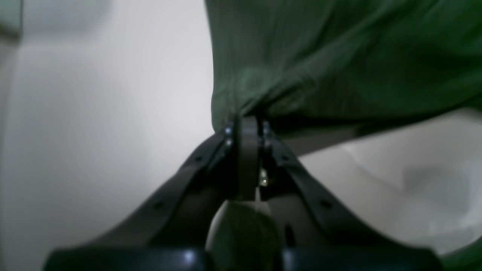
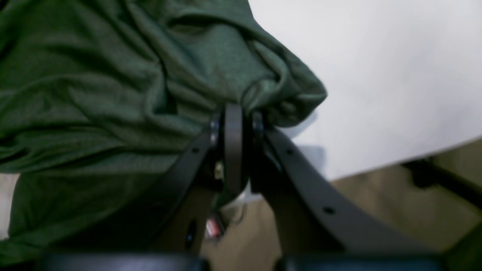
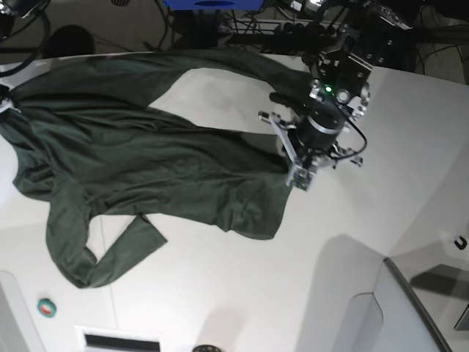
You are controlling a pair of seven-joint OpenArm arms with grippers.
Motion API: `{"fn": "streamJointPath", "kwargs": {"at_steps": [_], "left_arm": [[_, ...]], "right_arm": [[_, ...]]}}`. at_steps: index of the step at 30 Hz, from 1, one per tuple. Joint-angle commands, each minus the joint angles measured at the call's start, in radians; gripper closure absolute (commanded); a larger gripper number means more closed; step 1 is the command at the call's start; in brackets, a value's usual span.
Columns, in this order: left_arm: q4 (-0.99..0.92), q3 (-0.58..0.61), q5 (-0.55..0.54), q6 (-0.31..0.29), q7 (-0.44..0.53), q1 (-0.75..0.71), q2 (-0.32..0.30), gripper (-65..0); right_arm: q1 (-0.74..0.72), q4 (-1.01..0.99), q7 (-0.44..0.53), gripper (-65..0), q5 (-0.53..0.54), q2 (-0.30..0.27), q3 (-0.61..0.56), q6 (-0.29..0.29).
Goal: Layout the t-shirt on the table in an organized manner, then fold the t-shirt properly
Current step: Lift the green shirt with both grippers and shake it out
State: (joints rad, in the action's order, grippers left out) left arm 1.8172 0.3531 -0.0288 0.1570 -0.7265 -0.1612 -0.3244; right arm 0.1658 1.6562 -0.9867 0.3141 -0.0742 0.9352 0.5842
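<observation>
Left claw (image 1: 246,126) pinching rumpled dark green shirt (image 3: 146,169)

Shirt (image 3: 146,161): soft thin matt green knit cloth, creased. Table (image 3: 308,293): smooth white, slight sheen.

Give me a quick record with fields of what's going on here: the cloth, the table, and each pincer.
cloth: large dark green long-sleeved shirt of thin fabric, spread but rumpled
surface: smooth white table
left pincer: shut on the shirt's edge, cloth bunched at its tips
right pincer: shut on a gathered corner of the shirt near the table's edge
fold: not yet made
</observation>
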Motion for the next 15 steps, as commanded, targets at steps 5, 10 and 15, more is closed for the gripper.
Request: {"fn": "streamJointPath", "kwargs": {"at_steps": [5,10,15], "left_arm": [[-0.063,-0.05,0.02,0.013,0.009,0.056,-0.017,0.0],[-0.225,0.039,0.031,0.013,0.011,0.206,-0.023,0.0],[-0.299,0.096,0.131,0.013,0.011,0.46,-0.011,0.0]], "right_arm": [[-0.051,-0.049,-0.002,-0.2,0.003,-0.068,-0.169,0.0],[-0.228,-0.265,0.073,-0.2,0.001,-0.157,-0.325,-0.003],[-0.489,-0.334,0.068,-0.2,0.001,-0.273,-0.488,-0.003]]}}
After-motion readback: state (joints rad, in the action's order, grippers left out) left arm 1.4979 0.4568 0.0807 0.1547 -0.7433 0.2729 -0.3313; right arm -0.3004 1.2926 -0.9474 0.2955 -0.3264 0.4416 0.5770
